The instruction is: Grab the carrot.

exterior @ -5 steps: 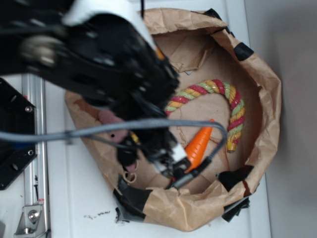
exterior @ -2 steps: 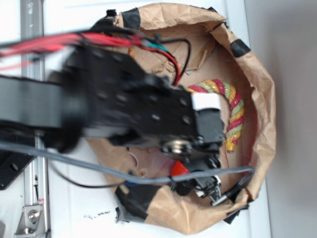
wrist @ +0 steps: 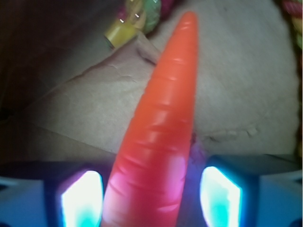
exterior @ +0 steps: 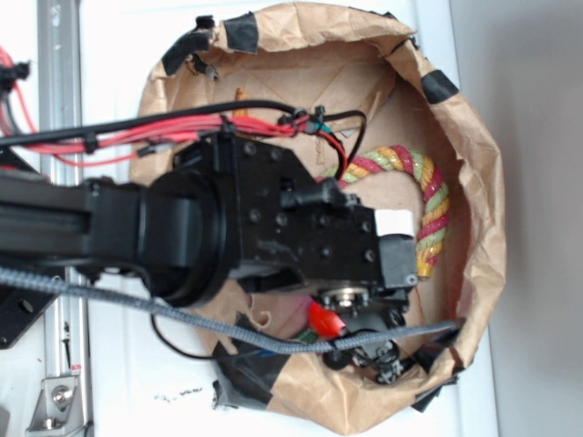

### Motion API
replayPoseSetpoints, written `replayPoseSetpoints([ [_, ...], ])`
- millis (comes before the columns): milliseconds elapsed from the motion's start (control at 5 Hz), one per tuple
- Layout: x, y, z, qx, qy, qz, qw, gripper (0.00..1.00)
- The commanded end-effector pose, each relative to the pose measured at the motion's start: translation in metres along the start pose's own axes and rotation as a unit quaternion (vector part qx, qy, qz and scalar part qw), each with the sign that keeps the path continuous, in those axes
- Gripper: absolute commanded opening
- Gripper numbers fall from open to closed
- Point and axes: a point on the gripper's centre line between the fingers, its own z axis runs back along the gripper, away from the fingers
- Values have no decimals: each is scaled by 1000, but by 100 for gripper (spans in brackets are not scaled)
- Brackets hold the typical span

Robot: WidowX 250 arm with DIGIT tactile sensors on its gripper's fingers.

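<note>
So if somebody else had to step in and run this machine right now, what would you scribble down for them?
Gripper: open, fingers either side of the wide end of the smooth bright-orange tapered plastic carrot, with a gap showing on the right side.
Carrot: lying on the floor of the crumpled brown paper bag, tip pointing away from the wrist camera toward the striped pink-green-yellow rope.
Done: arm lowered into the bag, lined up over the carrot.
Left: close on the carrot and lift. The exterior view mostly hides it behind the arm.

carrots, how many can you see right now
1. The carrot lies on the brown paper between the gripper fingers, tip pointing away; the exterior view shows only a sliver under the arm, which may hide others.
</note>
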Motion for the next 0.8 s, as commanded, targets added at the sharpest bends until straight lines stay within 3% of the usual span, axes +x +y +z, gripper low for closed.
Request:
replayPoseSetpoints([
  [0,-8,11,17,-11,-23,-27,999,0],
  [400,17,19,98,-24,-46,-102,993,0],
  [600,31,12,150,-23,-99,-147,984,0],
])
